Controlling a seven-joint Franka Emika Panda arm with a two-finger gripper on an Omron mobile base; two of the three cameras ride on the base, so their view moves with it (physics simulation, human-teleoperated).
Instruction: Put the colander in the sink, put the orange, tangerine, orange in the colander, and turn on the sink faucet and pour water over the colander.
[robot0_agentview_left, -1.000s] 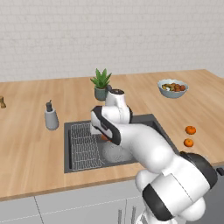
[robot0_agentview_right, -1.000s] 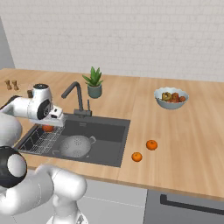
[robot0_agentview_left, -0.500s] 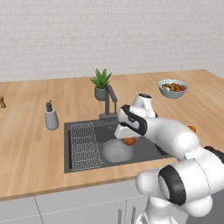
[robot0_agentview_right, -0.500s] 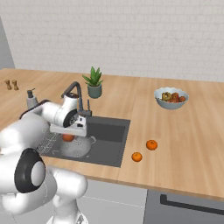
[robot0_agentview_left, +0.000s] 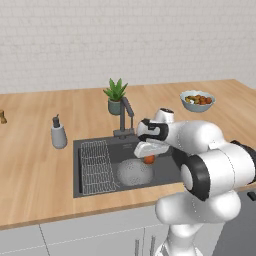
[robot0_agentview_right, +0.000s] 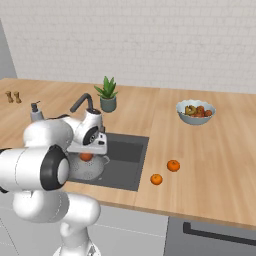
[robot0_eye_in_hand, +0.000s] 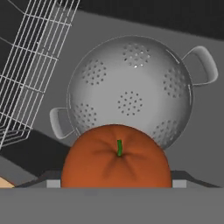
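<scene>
Hand view, nearest: an orange (robot0_eye_in_hand: 116, 156) with green stem sits at the base of the frame between the gripper jaws, which stand wide around it; the fingertips themselves are hidden, so contact is likely, not certain. Beyond it, toward 12 o'clock, the colander (robot0_eye_in_hand: 131, 92) lies in the sink (robot0_eye_in_hand: 205, 127), bowl empty, loop handles at 2 and 8 o'clock. Wire rack (robot0_eye_in_hand: 30, 61) off at 10 o'clock.

Left base view: gripper (robot0_agentview_left: 149, 156) hangs over the sink (robot0_agentview_left: 90, 187) with the orange (robot0_agentview_left: 149, 159) under it, just above the colander's (robot0_agentview_left: 133, 172) far-right rim. Rack (robot0_agentview_left: 96, 166) at 9 o'clock of the colander. Sink faucet (robot0_agentview_left: 125, 116) behind, no stream visible. Soap dispenser (robot0_agentview_left: 58, 134) left of the basin; potted plant (robot0_agentview_left: 115, 96) farther back.

Right base view adds what the others lack: two loose fruits on the table (robot0_agentview_right: 210, 170), a smaller one (robot0_agentview_right: 156, 179) nearer and a larger one (robot0_agentview_right: 173, 165) just beyond, right of the sink. Fruit bowl (robot0_agentview_right: 196, 112) farthest.
</scene>
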